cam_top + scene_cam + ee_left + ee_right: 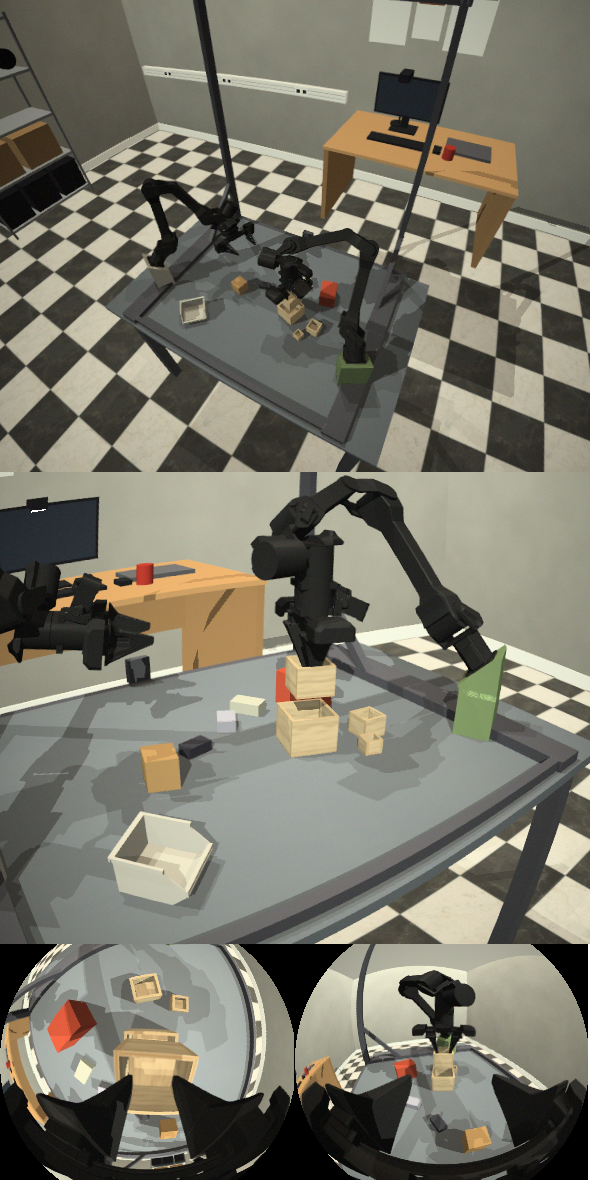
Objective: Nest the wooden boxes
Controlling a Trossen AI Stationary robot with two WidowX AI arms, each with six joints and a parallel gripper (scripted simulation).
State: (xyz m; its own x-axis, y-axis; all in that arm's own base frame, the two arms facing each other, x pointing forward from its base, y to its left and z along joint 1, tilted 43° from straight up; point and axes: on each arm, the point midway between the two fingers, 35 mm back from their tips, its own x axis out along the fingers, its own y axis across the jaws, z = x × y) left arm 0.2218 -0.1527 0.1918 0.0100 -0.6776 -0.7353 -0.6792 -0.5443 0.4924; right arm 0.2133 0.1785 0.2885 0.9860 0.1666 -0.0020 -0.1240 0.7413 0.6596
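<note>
The biggest wooden box (307, 727) stands open side up on the table. My left gripper (312, 659) is shut on the rim of a middle-sized wooden box (310, 677) and holds it just above the biggest box, slightly towards the back; it fills the left wrist view (156, 1073). A small box (367, 720) and the smallest box (370, 743) stand open side up to the right of the biggest box. My right gripper (142, 637) is open and empty, held in the air far to the left of the boxes.
A red block (328, 293) stands behind the boxes. An orange cube (160, 767), a black block (195, 746), a lavender cube (226, 720) and a cream block (247, 705) lie to the left. A white bin (160, 857) sits near the front edge.
</note>
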